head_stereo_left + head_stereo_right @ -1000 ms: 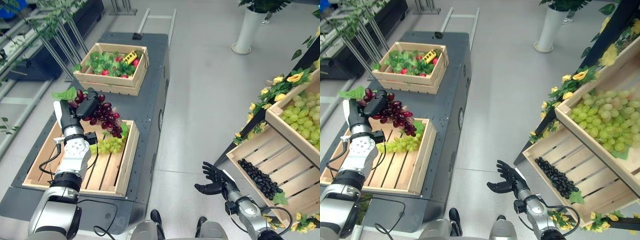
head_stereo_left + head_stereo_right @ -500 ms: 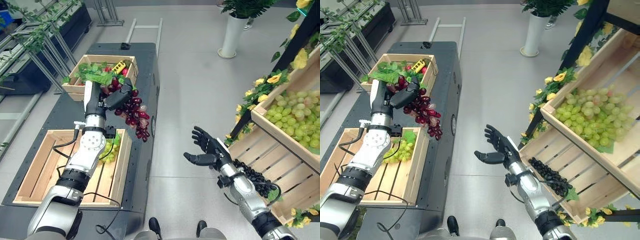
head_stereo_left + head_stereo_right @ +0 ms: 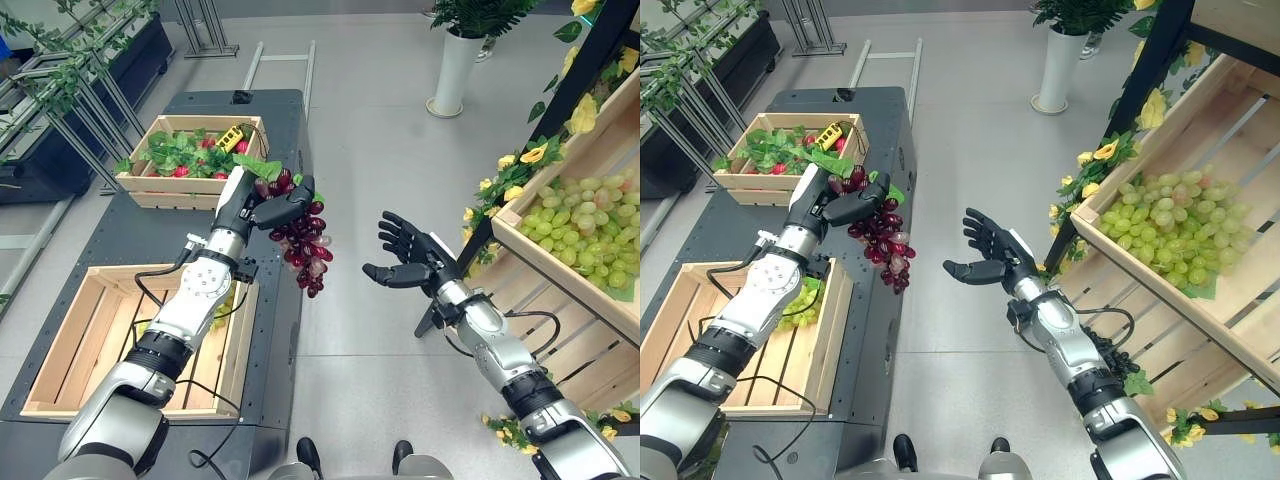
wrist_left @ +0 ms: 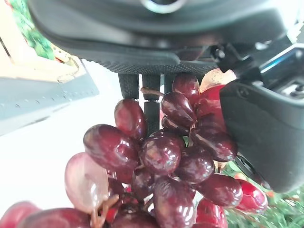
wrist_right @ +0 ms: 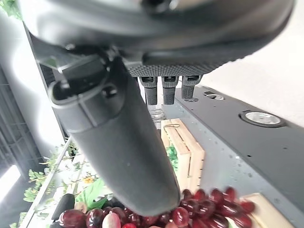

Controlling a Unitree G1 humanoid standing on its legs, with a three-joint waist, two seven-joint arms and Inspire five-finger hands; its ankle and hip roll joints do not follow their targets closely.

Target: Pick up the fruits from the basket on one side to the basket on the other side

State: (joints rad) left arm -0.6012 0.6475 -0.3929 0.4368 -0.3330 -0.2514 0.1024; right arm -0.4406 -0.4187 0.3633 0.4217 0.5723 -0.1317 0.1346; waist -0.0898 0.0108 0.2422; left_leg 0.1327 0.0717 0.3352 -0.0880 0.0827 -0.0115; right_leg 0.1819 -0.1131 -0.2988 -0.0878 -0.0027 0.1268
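Note:
My left hand is shut on the stem end of a bunch of dark red grapes, which hangs in the air past the right edge of the dark cart, over the floor. The left wrist view has the red grapes right against the curled fingers. My right hand is open, palm turned toward the bunch, a short gap to its right. A bunch of green grapes lies in the near wooden crate. The slanted crate at the right holds green grapes.
A far wooden crate on the cart holds leaves, red fruit and a yellow object. A lower shelf crate at the right has black grapes. Yellow flowers trim the stand. A white planter stands on the floor behind.
My left hand has swung the red grapes rightward, off the cart and over the floor. My right hand has risen toward the bunch. The camera has turned right.

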